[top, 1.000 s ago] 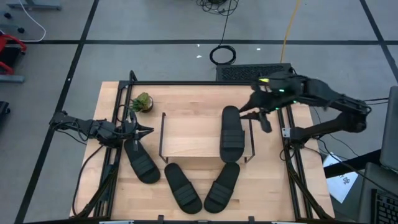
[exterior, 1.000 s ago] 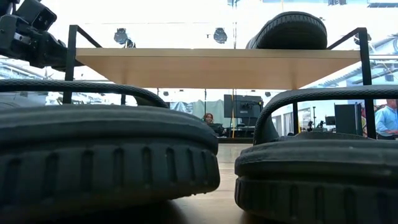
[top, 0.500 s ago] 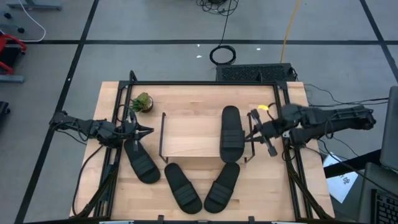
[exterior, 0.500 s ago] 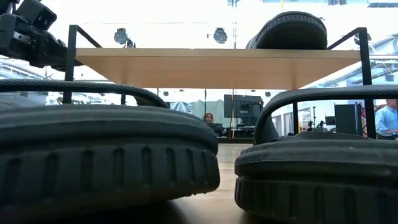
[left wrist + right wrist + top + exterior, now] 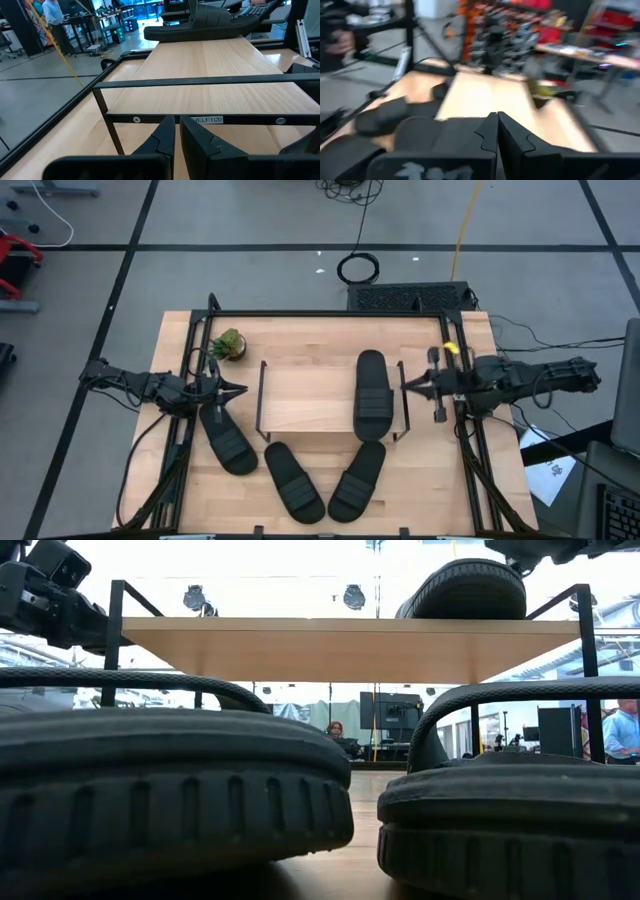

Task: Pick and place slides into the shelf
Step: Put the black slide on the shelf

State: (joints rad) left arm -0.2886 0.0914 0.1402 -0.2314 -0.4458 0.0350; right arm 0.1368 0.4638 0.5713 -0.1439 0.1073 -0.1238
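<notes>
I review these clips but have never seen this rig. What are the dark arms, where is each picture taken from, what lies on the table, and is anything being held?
Two robot arms work at a wooden table. One picture looks straight down, one looks level across the tabletop, and one comes from each wrist. The left gripper and right gripper, both shut and empty, sit at either end of a small shelf. One black slide lies on the shelf's top board. Three slides lie on the table in front: left, middle, right. A little plant stands near the far-left corner.

Even overhead light, soft shadows; glaring backlight in the low view; heavy motion blur in the right wrist view.
</notes>
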